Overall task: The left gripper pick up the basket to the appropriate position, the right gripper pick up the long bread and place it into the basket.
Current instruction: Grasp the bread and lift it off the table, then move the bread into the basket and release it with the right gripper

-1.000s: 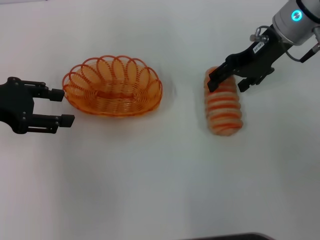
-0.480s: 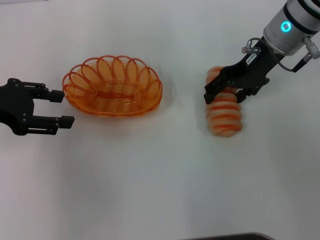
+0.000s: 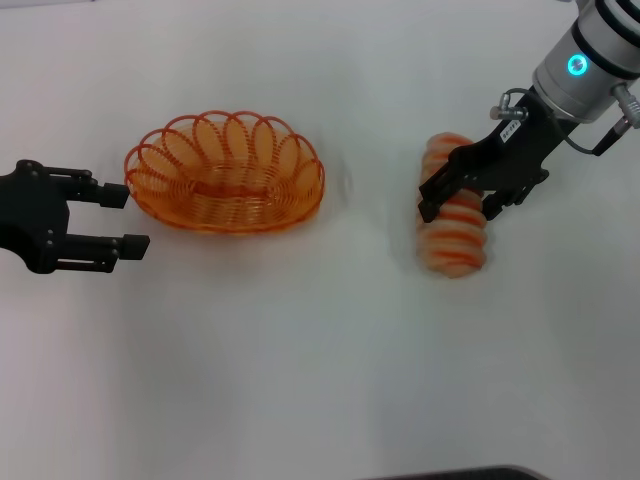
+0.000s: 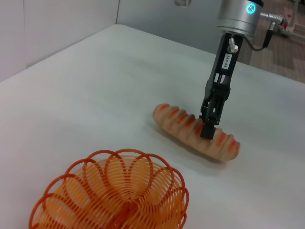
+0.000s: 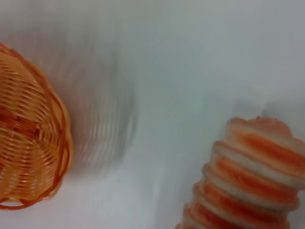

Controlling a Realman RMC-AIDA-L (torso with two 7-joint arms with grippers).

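Note:
The orange wire basket (image 3: 226,172) sits empty on the white table, left of centre; it also shows in the left wrist view (image 4: 112,195) and the right wrist view (image 5: 28,129). My left gripper (image 3: 125,218) is open just left of the basket's rim, not touching it. The long bread (image 3: 452,220), tan with orange-red stripes, lies on the table at the right; it shows in the left wrist view (image 4: 195,131) and right wrist view (image 5: 248,179). My right gripper (image 3: 460,205) is open and straddles the loaf's middle, one finger on each side.
The white table (image 3: 300,350) spreads around both things, with bare surface between basket and bread and toward the front. A dark edge shows at the bottom of the head view.
My right gripper has come down and shifted along the bread, from its far end to over its middle. The left gripper and the basket have not moved.

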